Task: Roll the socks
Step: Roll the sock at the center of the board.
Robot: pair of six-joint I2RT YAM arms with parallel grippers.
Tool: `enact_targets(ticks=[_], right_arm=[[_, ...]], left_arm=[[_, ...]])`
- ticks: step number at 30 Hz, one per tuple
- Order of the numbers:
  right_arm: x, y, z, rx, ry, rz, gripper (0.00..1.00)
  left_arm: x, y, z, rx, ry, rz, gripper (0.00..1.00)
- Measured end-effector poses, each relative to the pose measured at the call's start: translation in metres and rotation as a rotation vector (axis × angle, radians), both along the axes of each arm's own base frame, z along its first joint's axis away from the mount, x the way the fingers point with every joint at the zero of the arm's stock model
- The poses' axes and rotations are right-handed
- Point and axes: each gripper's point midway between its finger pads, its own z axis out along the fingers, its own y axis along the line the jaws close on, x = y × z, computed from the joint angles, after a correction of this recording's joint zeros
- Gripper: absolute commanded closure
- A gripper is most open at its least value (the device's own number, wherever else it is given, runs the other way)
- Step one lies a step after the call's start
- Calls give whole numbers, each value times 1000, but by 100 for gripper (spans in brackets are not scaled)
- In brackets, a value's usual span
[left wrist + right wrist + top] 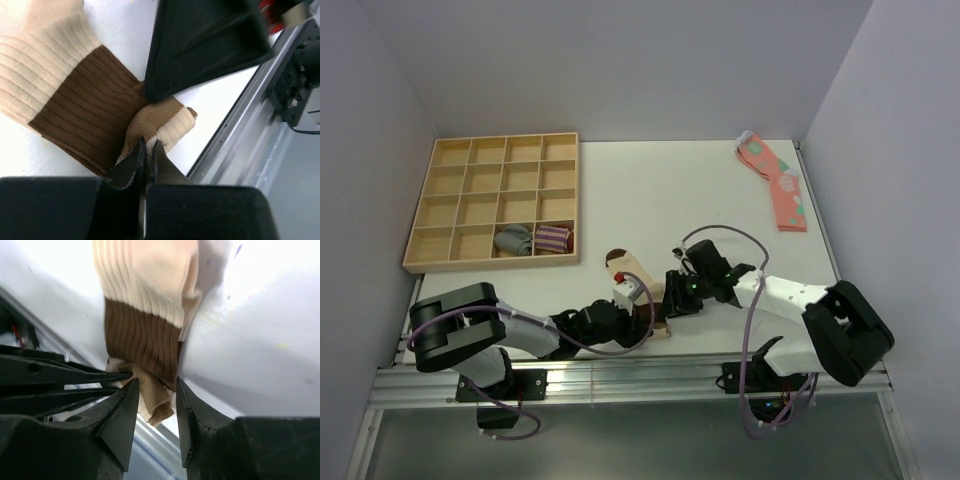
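Left wrist view: left gripper (148, 146) stood closed, its tips pinching a thin fold of tan fabric at the cuff end of the socks (85, 107). Just beyond those tips the cuff was bunched into a small cream-and-tan lump, with the dark brown band directly behind it.

Right wrist view: right gripper (157, 390) straddled the same lump from the opposite side, jaws a little apart. Fabric filled the gap, but I could not tell whether they were clamping it. In the left wrist view one of its fingers bore on the edge of the brown band.

The cuff lay close to the metal edge rail (235, 130) of the tabletop (117, 25). The sock bodies ran flat away from both grippers, toes farthest.

Judgement: roll barely begun, one loose turn at most. To do it well:
- Hold both layers in the pinch and tuck the first turn tight before advancing.
- Roll away from the rail toward the toes, so the bundle cannot drop off the edge.
- Move both grippers evenly, or the roll will skew.

Risk: the left pinch looked shallow and could slip.
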Motion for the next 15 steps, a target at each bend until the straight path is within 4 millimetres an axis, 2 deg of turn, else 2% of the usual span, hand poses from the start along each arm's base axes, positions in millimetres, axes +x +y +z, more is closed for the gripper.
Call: enact_targets(ticks=[5, 9, 15], right_arm=[[23, -7, 24, 9, -191, -71, 56], [31, -9, 43, 73, -321, -116, 56], [23, -14, 39, 157, -414, -154, 57]], left_arm=[[4, 1, 0, -19, 107, 11, 100], [7, 2, -1, -27, 193, 24, 100], [12, 7, -2, -28, 306, 50, 100]])
